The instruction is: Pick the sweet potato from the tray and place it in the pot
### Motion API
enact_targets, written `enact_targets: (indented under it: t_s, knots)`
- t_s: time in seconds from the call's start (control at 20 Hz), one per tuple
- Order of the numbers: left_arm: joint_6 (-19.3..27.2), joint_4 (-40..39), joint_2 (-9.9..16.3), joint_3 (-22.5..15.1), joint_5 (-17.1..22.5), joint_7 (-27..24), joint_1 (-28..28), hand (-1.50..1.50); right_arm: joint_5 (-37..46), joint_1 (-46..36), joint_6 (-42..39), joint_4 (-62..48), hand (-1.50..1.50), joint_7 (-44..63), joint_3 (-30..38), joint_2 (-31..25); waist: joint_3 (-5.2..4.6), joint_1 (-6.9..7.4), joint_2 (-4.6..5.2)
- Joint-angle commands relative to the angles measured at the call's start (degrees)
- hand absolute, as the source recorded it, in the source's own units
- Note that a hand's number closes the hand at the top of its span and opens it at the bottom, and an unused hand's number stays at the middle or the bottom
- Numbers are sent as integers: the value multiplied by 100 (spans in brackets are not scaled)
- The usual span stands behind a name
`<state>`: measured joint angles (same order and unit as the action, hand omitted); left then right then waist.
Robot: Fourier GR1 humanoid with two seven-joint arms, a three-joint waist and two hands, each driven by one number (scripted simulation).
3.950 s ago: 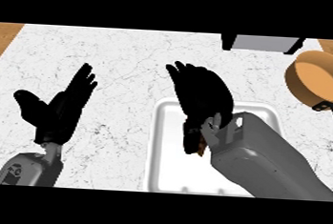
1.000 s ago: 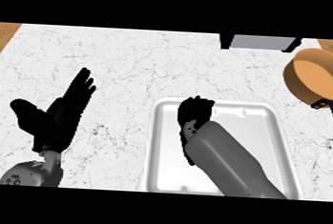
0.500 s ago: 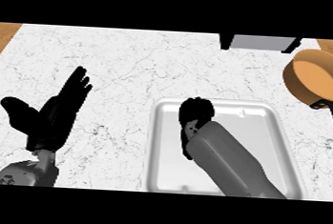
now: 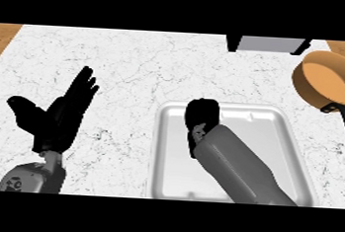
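Since four seconds ago my right hand [image 4: 203, 111] has dropped from above the tray's far-left corner down into the tray [image 4: 291, 144], and my left hand [image 4: 58, 117] has drifted a little further left on the counter [image 4: 149, 67].

Taking the tray as landmark: the marble counter runs all around it. My right forearm [image 4: 238, 166] lies across its middle, coming up from its near edge. The orange pot [image 4: 325, 81] stands beyond its far-right corner, well apart, with a dark handle trailing down past the tray's right rim. A grey box [image 4: 271, 44] sits straight beyond the tray at the counter's back edge. My left hand rests flat and spread, well to the tray's left.

My right hand is bunched downward near the tray's far-left corner, seen from its back; whether the fingers are closed around anything, I cannot tell. The sweet potato is not visible; I judge it lies under that hand, inside the tray.

I expect the sweet potato to be stiff, moderately heavy, and rough-skinned, so not slippery or fragile. Tapered ends would slide out, so I would wrap around its thick middle.
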<state>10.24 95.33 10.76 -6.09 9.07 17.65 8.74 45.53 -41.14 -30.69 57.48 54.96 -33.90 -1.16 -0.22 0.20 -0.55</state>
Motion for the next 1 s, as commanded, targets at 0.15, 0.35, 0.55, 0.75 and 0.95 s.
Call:
enact_targets:
  t_s: [0.15, 0.35, 0.55, 0.75, 0.95]
  knots:
    - [111, -20, 42, 241, -29, -21, -188, 0, -62, 643, 943, 942, 150, -52, 1165, -1381, 31, -441, -40]
    - [226, 123, 117, 426, 16, 85, -432, 0, -582, 751, 1509, 1048, 150, -478, 2870, -2687, 59, -794, -98]
    - [106, 322, 113, 296, 7, 25, -575, 0, -596, 1485, 1911, 1348, 150, -1109, 3639, -3929, 38, -598, -56]
    - [-51, 234, 306, 455, 97, 179, -191, 0, -947, 1949, 1803, 2289, 150, -1451, 4330, -4638, 22, -434, -27]
    - [39, 372, -2, 94, -88, 15, -601, 0, -1363, 2527, 1814, 3344, 150, -1654, 5045, -4891, 19, -330, -28]
